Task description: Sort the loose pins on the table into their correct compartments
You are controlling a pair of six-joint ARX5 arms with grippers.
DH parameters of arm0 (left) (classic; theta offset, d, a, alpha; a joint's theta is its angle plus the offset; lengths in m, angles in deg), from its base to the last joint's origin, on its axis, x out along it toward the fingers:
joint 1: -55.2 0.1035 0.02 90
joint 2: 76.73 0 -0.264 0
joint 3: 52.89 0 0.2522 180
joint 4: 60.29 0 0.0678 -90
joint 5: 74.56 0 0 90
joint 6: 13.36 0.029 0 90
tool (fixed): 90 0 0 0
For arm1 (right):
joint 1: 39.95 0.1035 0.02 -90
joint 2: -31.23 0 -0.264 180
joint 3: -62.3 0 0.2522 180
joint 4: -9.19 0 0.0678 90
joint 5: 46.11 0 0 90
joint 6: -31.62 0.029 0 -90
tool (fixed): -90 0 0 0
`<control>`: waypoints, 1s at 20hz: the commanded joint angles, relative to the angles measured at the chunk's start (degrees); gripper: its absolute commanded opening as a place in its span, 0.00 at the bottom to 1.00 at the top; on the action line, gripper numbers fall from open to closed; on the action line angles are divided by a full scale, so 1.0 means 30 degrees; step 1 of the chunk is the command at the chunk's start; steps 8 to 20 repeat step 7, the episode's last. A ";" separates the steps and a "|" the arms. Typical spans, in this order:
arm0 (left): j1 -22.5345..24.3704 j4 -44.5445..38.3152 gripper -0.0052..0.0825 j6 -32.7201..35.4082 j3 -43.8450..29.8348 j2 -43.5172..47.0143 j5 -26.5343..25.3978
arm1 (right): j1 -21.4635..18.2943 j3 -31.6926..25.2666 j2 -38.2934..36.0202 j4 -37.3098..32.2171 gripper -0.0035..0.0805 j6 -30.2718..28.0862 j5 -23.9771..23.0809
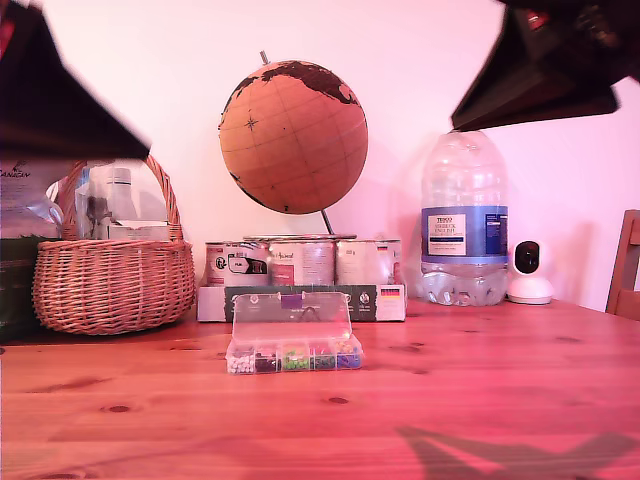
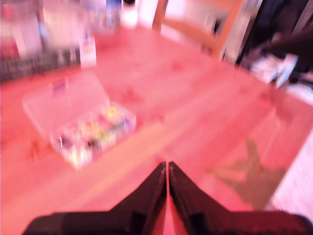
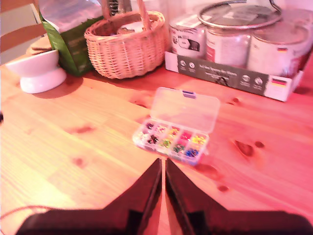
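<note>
Both closed, my first pincer (image 2: 167, 166) and second pincer (image 3: 163, 162) are hovering short of the open organiser box (image 3: 173, 128), its compartments (image 3: 170, 139) holding sorted coloured pins.

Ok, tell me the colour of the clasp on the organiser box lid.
Purple; the clasp on the organiser box lid shows best in the second wrist view.

First wrist view blurs the organiser box (image 2: 80, 129).
</note>
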 commanded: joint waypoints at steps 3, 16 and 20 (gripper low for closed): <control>0.0036 0.1013 0.04 -0.0073 0.0080 -0.0058 0.0007 | -0.0022 -0.0051 0.0168 0.0692 0.03 0.0022 -0.0087; 0.0036 0.1858 0.04 -0.0073 0.0080 -0.0058 0.0015 | -0.0022 -0.0051 0.0168 0.1574 0.03 0.0022 -0.0095; 0.0036 0.1858 0.04 -0.0073 0.0080 -0.0058 0.0015 | -0.0022 -0.0051 0.0168 0.1574 0.03 0.0022 -0.0095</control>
